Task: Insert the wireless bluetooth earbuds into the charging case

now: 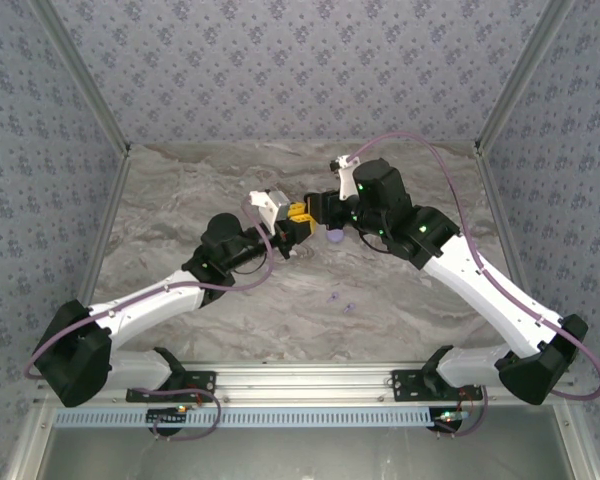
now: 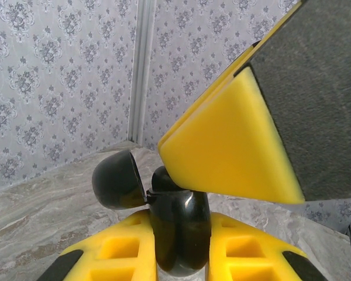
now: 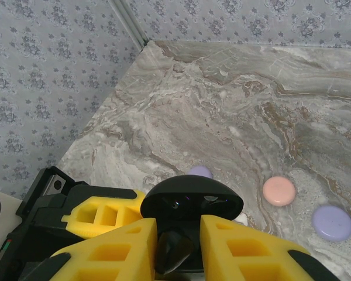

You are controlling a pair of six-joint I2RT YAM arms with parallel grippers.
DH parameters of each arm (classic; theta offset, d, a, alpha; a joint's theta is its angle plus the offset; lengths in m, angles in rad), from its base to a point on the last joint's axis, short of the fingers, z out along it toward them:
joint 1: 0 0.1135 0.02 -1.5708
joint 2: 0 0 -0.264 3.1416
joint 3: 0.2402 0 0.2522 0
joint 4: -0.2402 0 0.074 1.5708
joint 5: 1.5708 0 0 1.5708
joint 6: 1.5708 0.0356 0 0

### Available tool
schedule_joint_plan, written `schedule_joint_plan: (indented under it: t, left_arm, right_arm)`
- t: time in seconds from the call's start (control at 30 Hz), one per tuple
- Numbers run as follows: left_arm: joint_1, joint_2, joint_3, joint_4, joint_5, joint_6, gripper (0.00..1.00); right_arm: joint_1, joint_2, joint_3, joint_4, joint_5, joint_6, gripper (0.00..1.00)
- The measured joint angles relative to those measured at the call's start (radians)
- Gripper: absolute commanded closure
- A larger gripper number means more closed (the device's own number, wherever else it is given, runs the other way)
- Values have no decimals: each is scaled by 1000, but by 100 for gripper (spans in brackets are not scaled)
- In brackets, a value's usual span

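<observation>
The black earbud (image 3: 173, 250) is tiny, light and slippery, so it is best pinched softly by its stem. It sits between the right claw's (image 3: 178, 231) yellow fingers, right at the open black charging case (image 3: 192, 199). Nobody could tell if they are pinching it. The left claw (image 2: 180, 257) is clamped on that case, mid-table. The left wrist view shows the flipped-up lid (image 2: 118, 178). The top view shows two lilac buds (image 1: 332, 297) lying nearer — loose on the table.
</observation>
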Motion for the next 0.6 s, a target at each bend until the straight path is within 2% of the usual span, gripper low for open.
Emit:
schedule_joint_plan:
  t: [0.6]
  left_arm:
    - [0, 1, 0, 11, 0, 0, 100]
  right_arm:
    - [0, 3, 17, -11, 0, 0, 64]
